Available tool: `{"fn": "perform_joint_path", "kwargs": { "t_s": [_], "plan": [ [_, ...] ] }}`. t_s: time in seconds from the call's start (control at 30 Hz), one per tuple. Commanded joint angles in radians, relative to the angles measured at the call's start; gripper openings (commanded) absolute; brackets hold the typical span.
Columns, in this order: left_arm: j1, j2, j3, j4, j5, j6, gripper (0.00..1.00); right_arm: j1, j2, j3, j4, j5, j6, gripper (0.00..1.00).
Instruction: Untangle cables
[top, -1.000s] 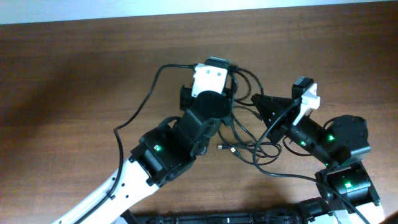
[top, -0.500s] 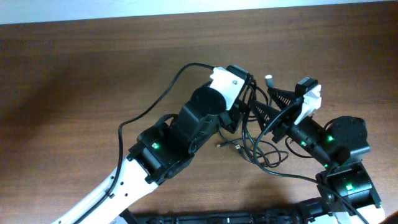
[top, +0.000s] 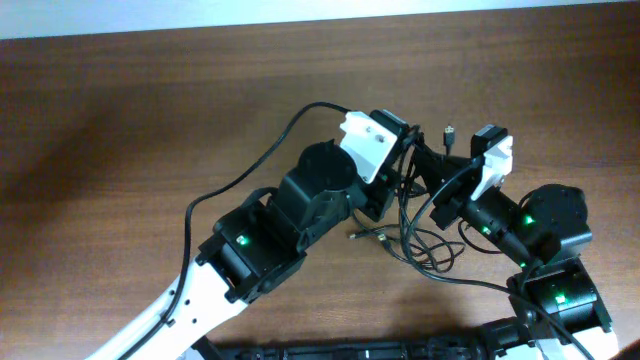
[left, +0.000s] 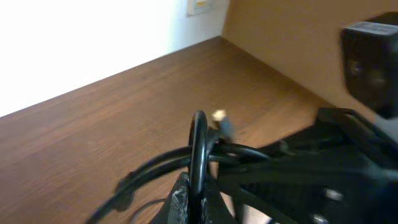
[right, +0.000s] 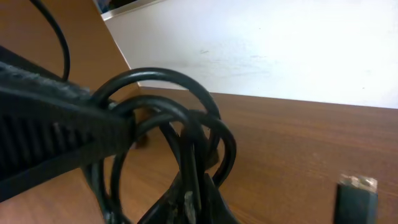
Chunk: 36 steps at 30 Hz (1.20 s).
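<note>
The cables (top: 425, 250) are thin black cords; part lies in loose loops on the table, and part is lifted between the two grippers. My left gripper (top: 402, 172) is shut on one cord, which rises as a loop (left: 199, 140) from between its fingers (left: 184, 200). A plug with a pale tip (left: 219, 116) hangs just behind that loop. My right gripper (top: 422, 160) sits right against the left one, shut on a bunch of looped cords (right: 171, 109) that stand up from its fingers (right: 214, 202). One plug end (top: 449, 132) sticks out above the right gripper.
Two small metal-tipped plugs (top: 366, 236) lie on the brown wooden table (top: 150, 110) below the left gripper. The left arm's own thick black cable (top: 250, 170) arcs over the table. A dark plug (right: 356, 193) hangs at the right wrist view's lower right.
The left arm has swung right until its gripper meets the right one. The right gripper opened and then shut again on the cords. The bundle now hangs pulled together between both grippers.
</note>
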Motion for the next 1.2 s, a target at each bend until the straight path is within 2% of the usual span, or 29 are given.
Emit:
{"fn": "perform_joint_path", "kwargs": {
  "t_s": [0.0, 0.07, 0.13, 0.4, 0.43, 0.47, 0.5, 0.57, 0.67, 0.77, 0.87, 0.93, 0.97, 1.0, 1.03, 1.07, 1.17],
  "plan": [
    [0.005, -0.024, 0.009, -0.012, -0.312, -0.007, 0.00, -0.002, -0.010, 0.013, 0.009, -0.023, -0.005, 0.04],
    [0.005, -0.024, 0.009, -0.059, -0.483, -0.062, 0.00, -0.002, -0.027, 0.013, 0.009, -0.024, -0.005, 0.04],
    [0.005, -0.024, 0.009, -0.100, -0.565, -0.119, 0.00, -0.002, -0.051, 0.013, 0.009, -0.023, -0.005, 0.04],
    [0.005, -0.025, 0.010, -0.118, -0.567, -0.130, 0.00, -0.002, -0.072, 0.013, -0.023, 0.045, -0.005, 0.05],
    [0.005, -0.025, 0.010, -0.119, -0.535, -0.129, 0.00, -0.002, -0.072, 0.013, -0.030, 0.053, -0.005, 0.43],
    [0.005, -0.025, 0.010, -0.118, -0.502, -0.126, 0.00, -0.002, -0.072, 0.013, -0.032, 0.053, -0.005, 0.65],
    [0.005, -0.025, 0.010, -0.118, -0.463, -0.125, 0.00, -0.002, -0.072, 0.013, -0.033, 0.053, -0.005, 0.76],
    [0.005, -0.025, 0.010, -0.116, -0.403, -0.090, 0.00, -0.002, -0.072, 0.013, -0.040, 0.060, -0.005, 0.83],
    [0.005, -0.025, 0.010, -0.112, -0.266, 0.004, 0.00, -0.002, -0.072, 0.013, -0.044, 0.060, -0.008, 0.85],
    [0.005, -0.025, 0.010, -0.090, -0.043, 0.201, 0.00, -0.002, -0.072, 0.013, -0.068, 0.059, -0.060, 0.89],
    [0.005, -0.025, 0.010, -0.077, 0.000, 0.234, 0.00, -0.002, -0.072, 0.013, -0.115, 0.059, -0.124, 0.90],
    [0.005, -0.026, 0.010, -0.061, 0.008, 0.235, 0.00, -0.002, -0.072, 0.013, -0.126, 0.059, -0.140, 0.89],
    [0.005, -0.027, 0.010, -0.053, 0.019, 0.234, 0.00, -0.002, -0.071, 0.013, -0.130, 0.059, -0.140, 0.85],
    [0.005, -0.027, 0.010, -0.046, 0.023, 0.234, 0.00, -0.002, -0.071, 0.013, -0.132, 0.059, -0.142, 0.67],
    [0.005, -0.027, 0.010, -0.034, 0.023, 0.233, 0.00, -0.002, -0.069, 0.013, -0.135, 0.059, -0.148, 0.23],
    [0.005, -0.027, 0.010, -0.019, 0.023, 0.233, 0.00, -0.002, -0.068, 0.013, -0.137, 0.059, -0.147, 0.04],
    [0.005, -0.036, 0.010, 0.021, 0.013, 0.233, 0.00, -0.002, -0.068, 0.013, -0.137, 0.060, -0.147, 0.04]
  ]
}}
